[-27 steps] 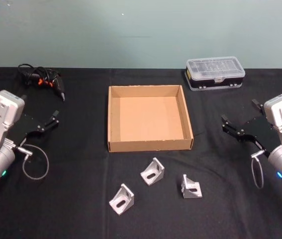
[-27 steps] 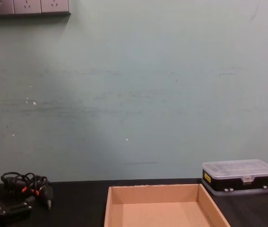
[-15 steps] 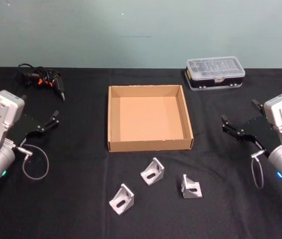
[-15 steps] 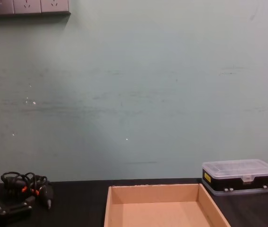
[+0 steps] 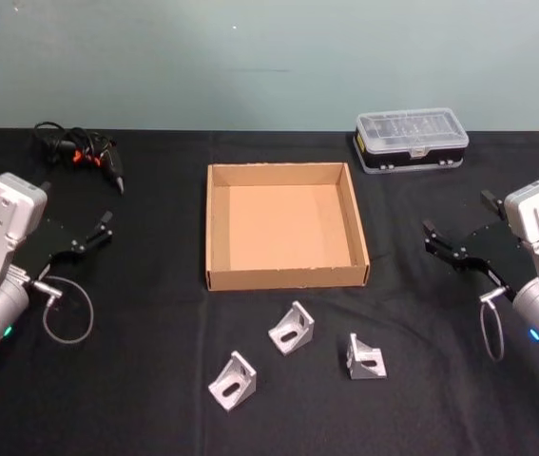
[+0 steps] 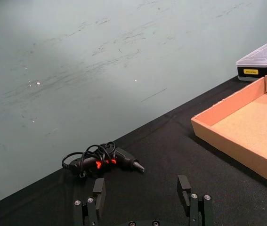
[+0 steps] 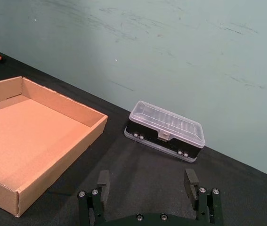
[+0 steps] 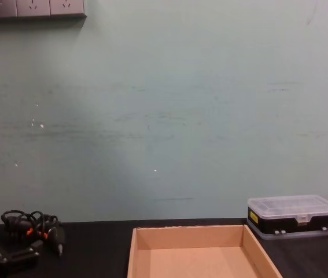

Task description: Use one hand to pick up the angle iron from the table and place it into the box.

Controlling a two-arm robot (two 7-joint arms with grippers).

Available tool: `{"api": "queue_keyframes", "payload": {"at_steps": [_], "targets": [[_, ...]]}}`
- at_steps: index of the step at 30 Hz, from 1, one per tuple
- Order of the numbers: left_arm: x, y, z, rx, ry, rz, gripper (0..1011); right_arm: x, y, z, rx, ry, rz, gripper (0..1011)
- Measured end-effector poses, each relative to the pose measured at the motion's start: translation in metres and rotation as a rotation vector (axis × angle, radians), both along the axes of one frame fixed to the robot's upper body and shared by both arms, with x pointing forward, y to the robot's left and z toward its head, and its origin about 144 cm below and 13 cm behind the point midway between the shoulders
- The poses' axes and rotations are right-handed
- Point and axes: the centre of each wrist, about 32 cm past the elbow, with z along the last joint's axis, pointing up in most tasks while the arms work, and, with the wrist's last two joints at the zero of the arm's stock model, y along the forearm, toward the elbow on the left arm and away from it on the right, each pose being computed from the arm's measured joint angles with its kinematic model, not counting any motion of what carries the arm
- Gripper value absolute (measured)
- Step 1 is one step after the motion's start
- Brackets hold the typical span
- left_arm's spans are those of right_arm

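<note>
Three silver angle irons lie on the black table in front of the box: one at the left, one in the middle, one at the right. The brown cardboard box sits at the table's centre with nothing in it; its wall also shows in the chest view. My left gripper hovers open at the left side, well away from the irons, its fingers spread. My right gripper hovers open at the right side, with nothing between its fingers.
A clear-lidded black plastic case stands at the back right, behind the right gripper. A black tool with a coiled cable and orange marks lies at the back left. Bare tabletop separates each gripper from the box and the irons.
The left gripper has not moved. The right arm, the irons and the box have not moved.
</note>
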Motion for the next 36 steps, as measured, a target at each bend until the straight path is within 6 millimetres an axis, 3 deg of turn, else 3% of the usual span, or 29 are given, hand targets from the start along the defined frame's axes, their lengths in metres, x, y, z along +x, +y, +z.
{"api": "queue_keyframes", "payload": {"at_steps": [36], "targets": [[0.0, 0.0, 0.0, 0.0, 0.0, 0.0, 1000, 0.0, 0.0, 0.0, 0.0, 0.0, 0.0, 1002]]}}
